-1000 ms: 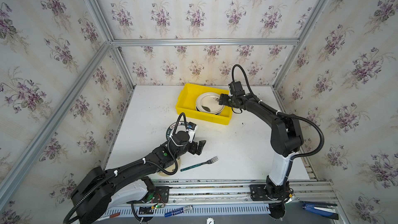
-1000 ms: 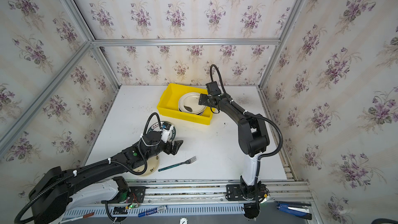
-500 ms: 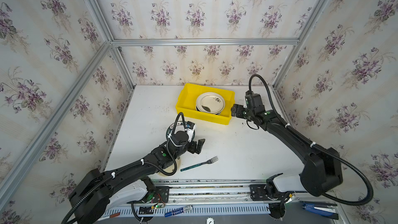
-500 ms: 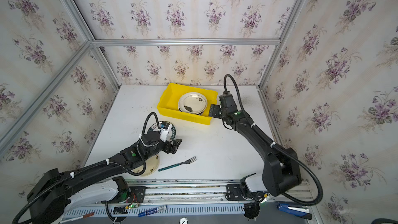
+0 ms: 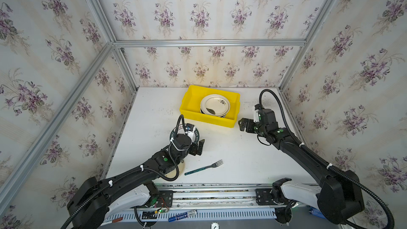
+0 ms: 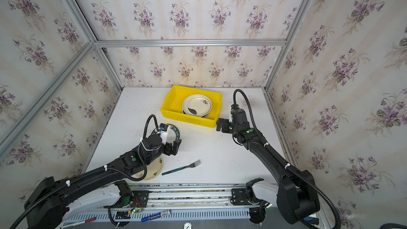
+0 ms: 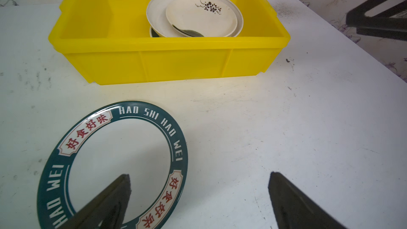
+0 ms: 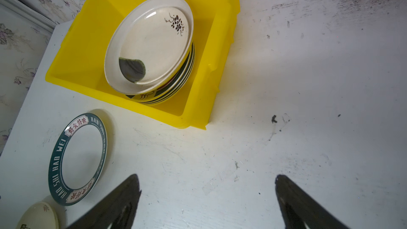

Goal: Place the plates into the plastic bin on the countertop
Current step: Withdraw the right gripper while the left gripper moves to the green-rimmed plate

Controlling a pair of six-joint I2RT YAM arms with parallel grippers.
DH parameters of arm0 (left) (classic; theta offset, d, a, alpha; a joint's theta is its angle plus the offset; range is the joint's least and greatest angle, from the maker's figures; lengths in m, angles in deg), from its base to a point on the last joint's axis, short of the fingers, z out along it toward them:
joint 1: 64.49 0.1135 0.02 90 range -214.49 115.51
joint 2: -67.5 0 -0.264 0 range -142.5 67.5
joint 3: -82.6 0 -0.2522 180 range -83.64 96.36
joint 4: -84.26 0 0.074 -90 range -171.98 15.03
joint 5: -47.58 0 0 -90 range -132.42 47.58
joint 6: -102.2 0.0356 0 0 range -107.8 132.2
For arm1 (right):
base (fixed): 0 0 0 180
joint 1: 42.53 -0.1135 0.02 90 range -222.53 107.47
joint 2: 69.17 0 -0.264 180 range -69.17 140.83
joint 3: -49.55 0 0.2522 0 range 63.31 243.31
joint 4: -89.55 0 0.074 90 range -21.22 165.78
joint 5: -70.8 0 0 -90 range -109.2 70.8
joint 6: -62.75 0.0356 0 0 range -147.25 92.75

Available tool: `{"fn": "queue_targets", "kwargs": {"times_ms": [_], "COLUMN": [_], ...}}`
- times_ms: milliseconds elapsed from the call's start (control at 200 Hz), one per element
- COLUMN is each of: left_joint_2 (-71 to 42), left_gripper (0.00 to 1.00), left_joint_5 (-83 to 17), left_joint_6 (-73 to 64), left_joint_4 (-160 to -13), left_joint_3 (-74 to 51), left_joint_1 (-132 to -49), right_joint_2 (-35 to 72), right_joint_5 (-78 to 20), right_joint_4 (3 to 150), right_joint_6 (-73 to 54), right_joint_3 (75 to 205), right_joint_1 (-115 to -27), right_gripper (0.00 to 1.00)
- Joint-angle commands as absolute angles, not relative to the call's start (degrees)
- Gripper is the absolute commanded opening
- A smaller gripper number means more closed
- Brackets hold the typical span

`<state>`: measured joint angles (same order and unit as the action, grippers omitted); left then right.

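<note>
Plate (image 7: 114, 155) on scuffed countertop (image 7: 286, 128), floral walls (image 5: 209, 7)

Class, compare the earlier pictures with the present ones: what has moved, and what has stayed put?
The right gripper drew back from the plate stack in the yellow bin and now hangs open and empty over the countertop beside the bin's corner. Slightly shifted: the left gripper, open over the teal-rimmed plate. Unchanged: the stack; the fork.
</note>
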<state>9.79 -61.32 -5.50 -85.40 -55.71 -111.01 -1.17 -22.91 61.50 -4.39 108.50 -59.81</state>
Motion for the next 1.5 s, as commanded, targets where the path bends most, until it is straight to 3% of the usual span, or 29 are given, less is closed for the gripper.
{"fn": "queue_targets", "kwargs": {"times_ms": [0,335,510,630,1114,1494], "left_joint_2": [11.43,11.97,8.8,5.08,2.82,-1.1], "left_gripper": [1.0,1.0,1.0,1.0,1.0,0.99], "left_joint_5": [-68.87,-63.42,-47.97,-43.38,-36.47,-32.36], "left_joint_6": [-6.54,-9.9,-14.71,-15.48,-15.93,-17.56], "left_joint_4": [-84.71,-82.33,-85.04,-85.4,-85.58,-86.92], "left_joint_3": [-56.88,-57.58,-59.69,-58.88,-61.15,-60.54], "left_joint_1": [-110.49,-102.05,-88.88,-84.06,-72.75,-70.92], "right_joint_2": [-1.49,-3.55,-3.55,-3.55,-16.08,-17.13], "right_joint_5": [-25.7,-31.56,-34.65,-37.29,-39.1,-44.55], "right_joint_4": [61.86,67.27,71.9,74.36,72.1,76.08], "right_joint_6": [-6.52,-3.44,1.32,2.78,7.11,9.12], "right_joint_3": [107.27,101.02,96.89,95.1,93.22,90.61], "right_joint_1": [-59.75,-59.71,-58.4,-57.92,-57.88,-57.83], "right_gripper": [0.98,0.99,0.99,0.99,0.99,0.99]}}
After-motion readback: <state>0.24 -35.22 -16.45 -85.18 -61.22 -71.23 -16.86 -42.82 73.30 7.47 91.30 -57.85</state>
